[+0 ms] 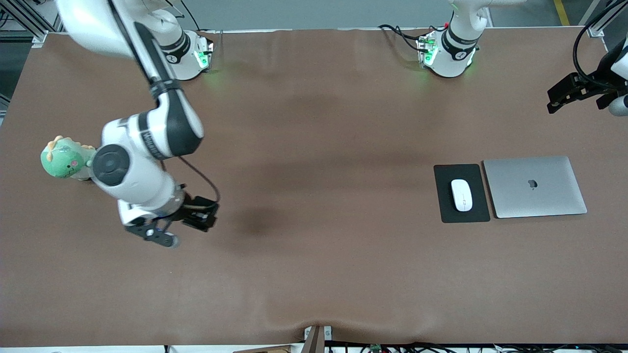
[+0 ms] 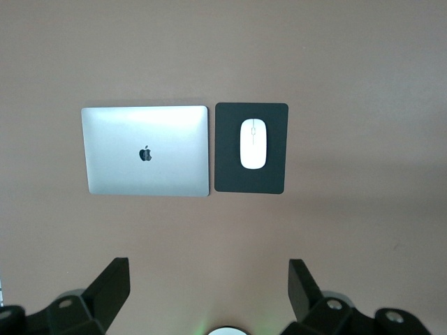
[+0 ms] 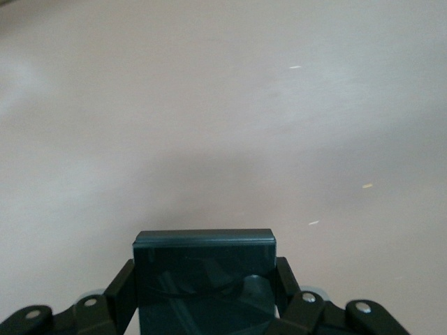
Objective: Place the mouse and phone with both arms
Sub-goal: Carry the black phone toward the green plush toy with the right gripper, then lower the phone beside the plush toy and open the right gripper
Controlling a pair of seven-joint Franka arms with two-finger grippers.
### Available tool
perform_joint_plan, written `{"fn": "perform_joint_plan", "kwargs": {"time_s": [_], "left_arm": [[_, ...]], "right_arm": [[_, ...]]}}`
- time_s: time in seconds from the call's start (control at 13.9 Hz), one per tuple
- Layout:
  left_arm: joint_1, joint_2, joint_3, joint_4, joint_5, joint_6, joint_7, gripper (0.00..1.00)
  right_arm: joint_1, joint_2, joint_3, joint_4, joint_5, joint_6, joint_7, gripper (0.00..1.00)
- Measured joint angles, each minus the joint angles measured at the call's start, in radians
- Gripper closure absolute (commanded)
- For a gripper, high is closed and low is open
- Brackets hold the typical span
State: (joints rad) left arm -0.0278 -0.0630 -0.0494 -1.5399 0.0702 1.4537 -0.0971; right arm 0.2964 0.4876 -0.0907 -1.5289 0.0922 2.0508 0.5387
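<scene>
The white mouse point(image 1: 461, 194) lies on a flat black mouse pad point(image 1: 445, 206) toward the left arm's end of the table; it also shows in the left wrist view point(image 2: 253, 144). The black phone point(image 1: 202, 215) is gripped by my right gripper point(image 1: 195, 218), held in the air over bare table toward the right arm's end. In the right wrist view the phone point(image 3: 204, 276) fills the space between the fingers point(image 3: 120, 293). My left gripper point(image 1: 559, 98) is open and empty, high above the table's edge, with its jaws wide apart point(image 2: 208, 283).
A closed silver laptop point(image 1: 535, 186) lies beside the mouse pad, toward the left arm's end. A green plush dinosaur point(image 1: 64, 159) sits near the right arm's end, partly hidden by the right arm. A brown cloth point(image 1: 314, 196) covers the table.
</scene>
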Motion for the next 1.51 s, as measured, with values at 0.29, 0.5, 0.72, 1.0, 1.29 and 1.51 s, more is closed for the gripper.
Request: {"fn": "perform_joint_plan", "kwargs": {"time_s": [0.29,0.5,0.72,1.0,1.29,1.51], "left_arm": [[-0.008,0.003,-0.008,-0.002,-0.002,0.0,0.0,0.0],[-0.008,0.004,-0.009,-0.002,-0.002,0.0,0.0,0.0],[-0.008,0.004,-0.009,-0.003,-0.002,0.0,0.0,0.0],[-0.008,0.005,-0.009,-0.006,-0.002,0.0,0.0,0.0],[-0.008,0.009,-0.009,-0.007,-0.002,0.0,0.0,0.0],[-0.008,0.009,-0.009,-0.007,-0.002,0.0,0.0,0.0]], "right_arm": [[-0.158,-0.013,0.0,-0.117,0.0,0.026,-0.191,0.86],[-0.261,-0.017,0.0,-0.221,0.0,0.128,-0.36,0.86],[-0.311,-0.021,0.0,-0.353,-0.001,0.267,-0.45,0.86],[-0.354,-0.021,0.0,-0.497,-0.001,0.418,-0.577,0.86],[-0.421,-0.021,0.0,-0.541,-0.001,0.429,-0.689,0.86],[-0.449,-0.013,0.0,-0.556,-0.002,0.429,-0.753,0.84]]}}
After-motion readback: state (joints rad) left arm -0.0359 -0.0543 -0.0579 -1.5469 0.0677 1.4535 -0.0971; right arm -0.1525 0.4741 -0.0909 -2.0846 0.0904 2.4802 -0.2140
